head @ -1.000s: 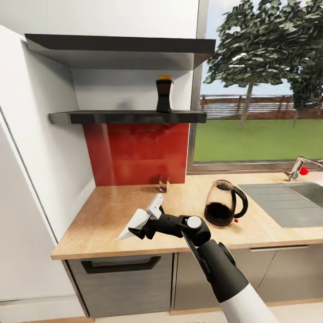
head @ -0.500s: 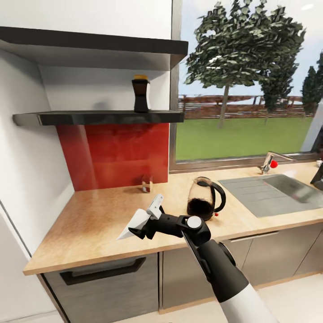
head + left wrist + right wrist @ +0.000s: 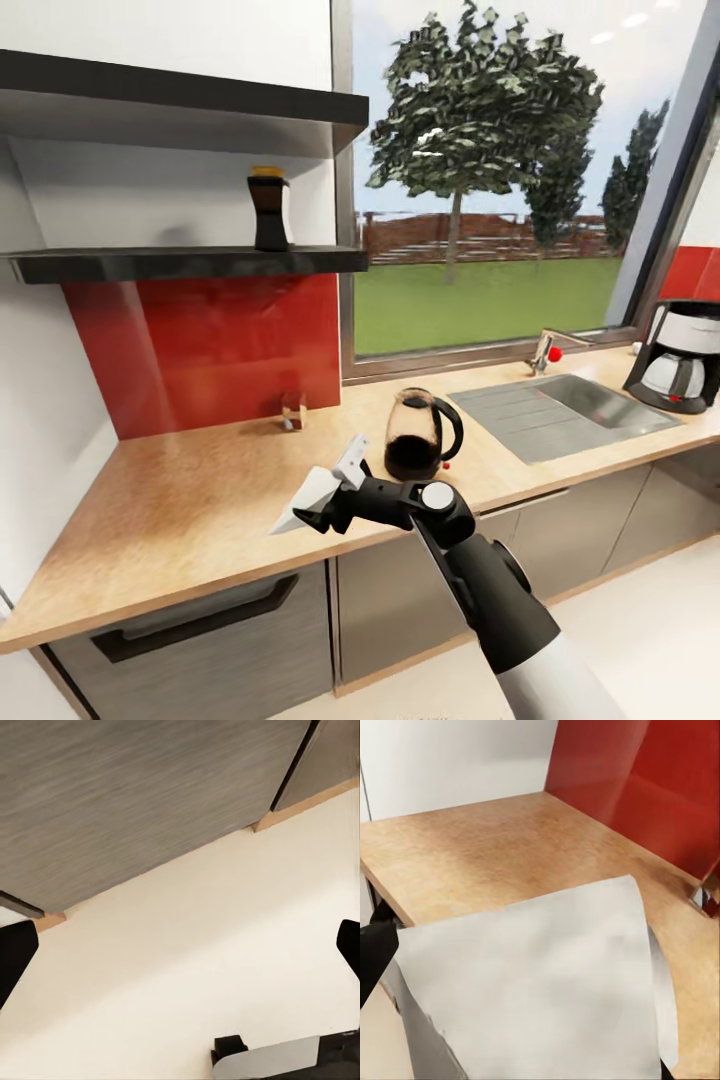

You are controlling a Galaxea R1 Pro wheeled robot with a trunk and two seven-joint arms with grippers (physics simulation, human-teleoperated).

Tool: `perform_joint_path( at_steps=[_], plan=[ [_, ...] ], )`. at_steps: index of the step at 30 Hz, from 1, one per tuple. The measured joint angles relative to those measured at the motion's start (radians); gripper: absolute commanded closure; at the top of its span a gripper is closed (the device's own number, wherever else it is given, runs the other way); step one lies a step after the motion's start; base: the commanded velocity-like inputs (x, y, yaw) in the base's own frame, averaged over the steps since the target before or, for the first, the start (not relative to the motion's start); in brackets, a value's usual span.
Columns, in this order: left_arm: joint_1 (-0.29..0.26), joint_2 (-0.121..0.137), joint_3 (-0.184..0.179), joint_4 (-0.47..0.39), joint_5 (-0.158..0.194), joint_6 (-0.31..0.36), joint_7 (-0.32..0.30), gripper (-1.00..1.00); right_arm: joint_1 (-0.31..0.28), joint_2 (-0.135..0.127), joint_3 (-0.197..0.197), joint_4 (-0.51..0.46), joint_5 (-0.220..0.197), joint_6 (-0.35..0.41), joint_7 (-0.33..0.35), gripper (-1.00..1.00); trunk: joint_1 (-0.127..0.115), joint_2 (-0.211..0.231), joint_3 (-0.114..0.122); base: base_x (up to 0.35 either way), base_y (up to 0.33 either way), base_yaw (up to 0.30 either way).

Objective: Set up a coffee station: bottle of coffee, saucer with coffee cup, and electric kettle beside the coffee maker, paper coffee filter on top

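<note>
My right gripper [image 3: 315, 517] is shut on a white paper coffee filter [image 3: 312, 492], held above the counter's front edge; up close the filter [image 3: 540, 982] is a wide white sheet over the wood. The dark bottle of coffee [image 3: 270, 208] stands on the black shelf [image 3: 180, 263]. A glass electric kettle [image 3: 415, 435] with a black handle sits on the countertop [image 3: 190, 500] just beyond my right wrist. The black coffee maker [image 3: 685, 355] stands at the far right end of the counter. My left gripper [image 3: 180, 949] hangs open over the pale floor.
A steel sink [image 3: 565, 405] with a faucet [image 3: 548, 348] lies between kettle and coffee maker. A small brownish object [image 3: 293, 410] sits against the red backsplash [image 3: 210, 350]. Grey cabinet fronts [image 3: 135, 795] run below the counter. A large window fills the back wall.
The camera has swung to the right, bringing the coffee maker into view. The right arm keeps the same pose in the picture, still holding the filter.
</note>
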Motion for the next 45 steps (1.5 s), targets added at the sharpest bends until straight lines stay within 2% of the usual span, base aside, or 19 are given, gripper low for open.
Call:
perform_joint_path(
  at_steps=[23,26,29,31,36,45],
  plan=[
    [0.002,0.001,0.000,0.006,-0.001,-0.001,0.000,-1.00,0.000,0.000,-0.002,-0.003,0.000,0.003,0.000,1.00,0.000,0.000,0.000,0.000,0.000,-0.246],
    [0.001,0.001,0.000,0.006,-0.001,-0.002,0.000,-1.00,0.000,0.000,-0.012,-0.003,-0.001,0.001,0.002,1.00,0.000,0.000,0.000,0.000,0.000,-0.164],
    [0.001,0.001,0.000,0.006,-0.001,-0.002,0.000,-1.00,0.000,0.000,-0.030,-0.003,-0.002,0.002,0.018,1.00,0.000,0.000,0.000,0.000,0.000,-0.189],
    [0.001,0.001,0.000,0.007,-0.001,-0.002,0.000,-1.00,0.000,0.000,-0.039,-0.003,-0.001,0.002,0.064,1.00,0.000,0.000,0.000,0.000,0.000,-0.225],
    [0.001,0.001,0.000,0.006,-0.001,-0.002,0.000,-1.00,-0.001,0.000,-0.045,-0.003,0.001,0.001,0.120,1.00,0.000,0.000,0.001,0.000,0.000,-0.186],
    [0.001,0.001,0.000,0.007,-0.001,-0.002,0.000,-1.00,0.000,0.000,-0.048,-0.002,0.002,0.003,0.125,1.00,0.000,0.000,0.001,0.000,0.000,-0.205]
  ],
)
